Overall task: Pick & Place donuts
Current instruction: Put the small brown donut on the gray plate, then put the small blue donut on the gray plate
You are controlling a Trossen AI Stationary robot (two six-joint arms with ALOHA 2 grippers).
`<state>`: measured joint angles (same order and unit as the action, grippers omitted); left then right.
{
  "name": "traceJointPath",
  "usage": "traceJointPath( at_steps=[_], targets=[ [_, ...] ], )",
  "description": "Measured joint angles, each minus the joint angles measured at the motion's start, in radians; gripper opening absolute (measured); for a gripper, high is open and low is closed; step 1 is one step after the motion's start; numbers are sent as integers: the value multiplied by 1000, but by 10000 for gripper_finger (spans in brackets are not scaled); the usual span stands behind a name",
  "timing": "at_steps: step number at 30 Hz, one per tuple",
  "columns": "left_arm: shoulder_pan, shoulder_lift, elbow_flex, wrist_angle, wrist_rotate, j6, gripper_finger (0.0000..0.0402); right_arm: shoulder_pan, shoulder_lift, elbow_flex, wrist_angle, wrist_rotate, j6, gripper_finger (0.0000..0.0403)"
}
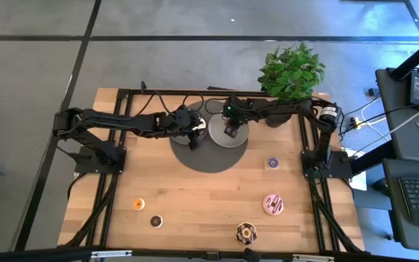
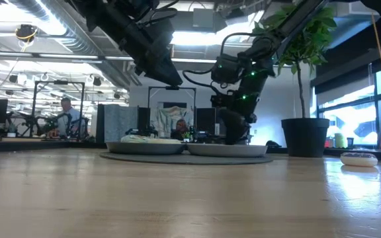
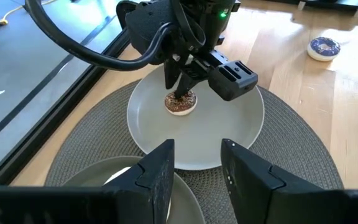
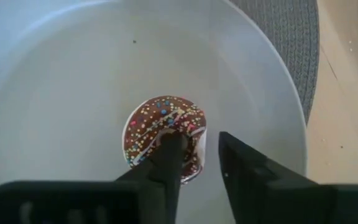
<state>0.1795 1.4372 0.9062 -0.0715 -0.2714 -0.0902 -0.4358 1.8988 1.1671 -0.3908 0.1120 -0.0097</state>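
Observation:
A chocolate sprinkled donut (image 4: pixel 163 137) lies flat on the right grey plate (image 4: pixel 61 93). My right gripper (image 4: pixel 197 142) points down at it, open: one finger stands over the donut's hole and the other outside its rim, with bare plate showing between that finger and the donut. My left gripper (image 3: pixel 194 165) hangs open above the left plate (image 3: pixel 98 183), nothing between its fingers. A pale donut (image 2: pixel 141 139) lies on that left plate. Both plates rest on a round dark mat (image 3: pixel 303 149). My right gripper comes at the donut from above, slanting down. One fingertip (image 4: pixel 169 146) stands at the donut's hole (image 4: pixel 166 132). I cannot tell whether it touches the donut. The other finger is clear of the rim. The donut lies flat on the plate.
Loose donuts lie on the wooden table: purple (image 1: pixel 273 163), pink (image 1: pixel 273 204), a dark squiggled one (image 1: pixel 246 233), orange (image 1: pixel 138 204) and dark brown (image 1: pixel 156 220). A potted plant (image 1: pixel 291 73) stands at the far right corner. A black frame (image 1: pixel 115 175) borders the table.

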Motion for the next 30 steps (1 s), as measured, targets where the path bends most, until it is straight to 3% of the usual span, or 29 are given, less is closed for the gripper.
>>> traceJointPath(
  at_steps=[8, 14, 22, 26, 30],
  targets=[
    [0, 0, 0, 0, 0, 0, 127, 1, -35, 0, 20, 70, 5, 153],
    [0, 0, 0, 0, 0, 0, 127, 33, -123, 0, -74, 32, 12, 156],
    [0, 0, 0, 0, 0, 0, 128, 239, -271, -46, -329, -9, 118, 156],
    [0, 0, 0, 0, 1, -1, 128, 369, -375, -179, -398, -63, 224, 156],
    [0, 0, 0, 0, 1, 0, 127, 473, -506, -321, -384, -52, 442, 156]
  ],
)
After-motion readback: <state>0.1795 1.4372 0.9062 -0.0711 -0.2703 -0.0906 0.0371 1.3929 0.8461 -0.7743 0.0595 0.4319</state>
